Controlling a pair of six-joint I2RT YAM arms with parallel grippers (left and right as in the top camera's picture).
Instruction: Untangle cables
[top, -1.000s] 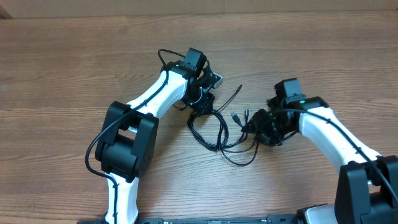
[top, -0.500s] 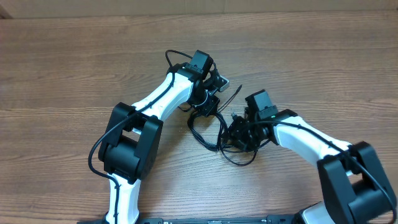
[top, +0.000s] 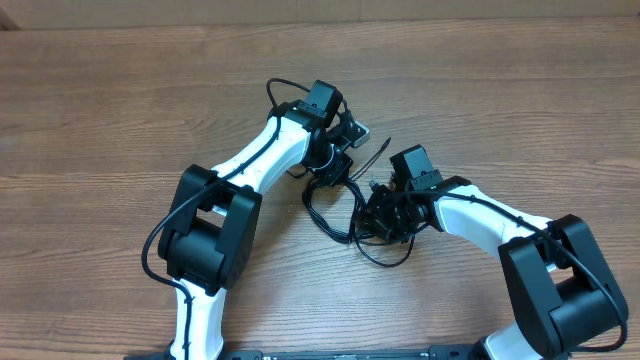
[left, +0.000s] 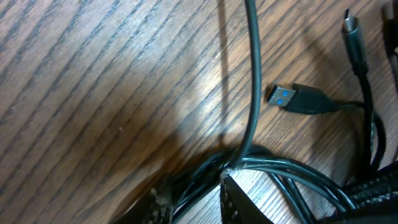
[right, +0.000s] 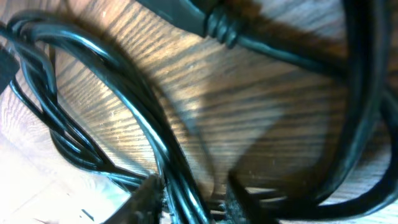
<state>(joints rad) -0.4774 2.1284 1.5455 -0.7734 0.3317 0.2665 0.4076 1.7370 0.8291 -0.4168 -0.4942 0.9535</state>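
A brown wood-grain table (top: 120, 100) fills the scene, and the thin black flexible cables (left: 253, 74) lie in loose overlapping loops near its middle, between the two white-and-black arms. The left gripper (left: 194, 202) is down on the upper edge of the tangle. In its wrist view, several strands fill the gap between its dark fingers (left: 239, 202), which stand part open around them. Just beyond, one strand runs straight away across the wood. A black USB plug with a blue insert (left: 292, 98) lies flat beside it, and a slim metal-tipped plug (left: 351, 28) lies farther off. The right gripper (right: 193, 196) sits low over the right side of the loops. Its fingers (right: 146, 196) are spread, straddling a few glossy strands, with bare wood showing between those strands and the far finger.
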